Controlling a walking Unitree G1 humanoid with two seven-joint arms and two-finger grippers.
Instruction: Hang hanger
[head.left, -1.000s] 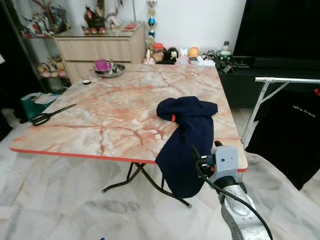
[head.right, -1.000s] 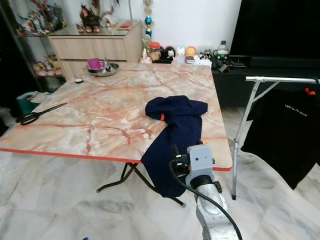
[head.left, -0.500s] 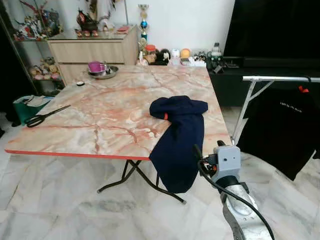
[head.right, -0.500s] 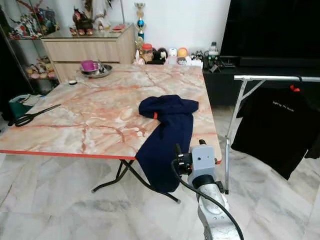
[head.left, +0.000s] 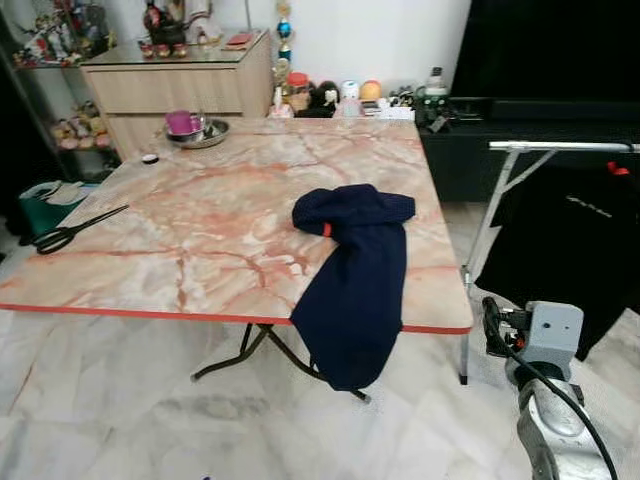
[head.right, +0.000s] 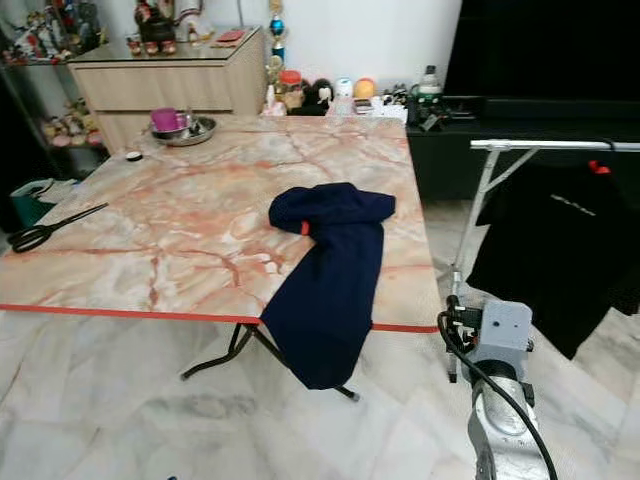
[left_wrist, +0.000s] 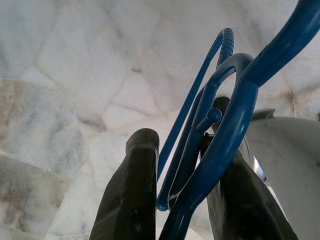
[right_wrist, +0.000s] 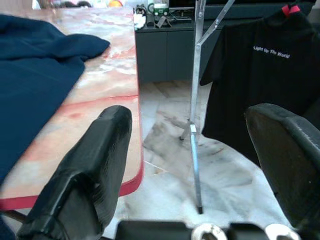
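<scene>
Two left fingers (left_wrist: 132, 200) grip a blue hanger (left_wrist: 225, 135); right fingers (right_wrist: 87, 180) spread before "Light Up The World" shirt (right_wrist: 260, 75).

Open floor (head.left: 120, 400) lies ahead of me, left of my right tool (right_wrist: 192, 165), whose fingers are spread wide. The desk (head.left: 200, 215) corner with its red edge sits just to that tool's left. A navy cloth (head.left: 355, 270) drapes over that edge and hangs into the space below. To the right stands the rack (head.right: 480, 200), its leg on the floor, with a black shirt (head.right: 555, 250) hanging from it. Between desk corner and rack leg there is a bare strip of floor.
</scene>
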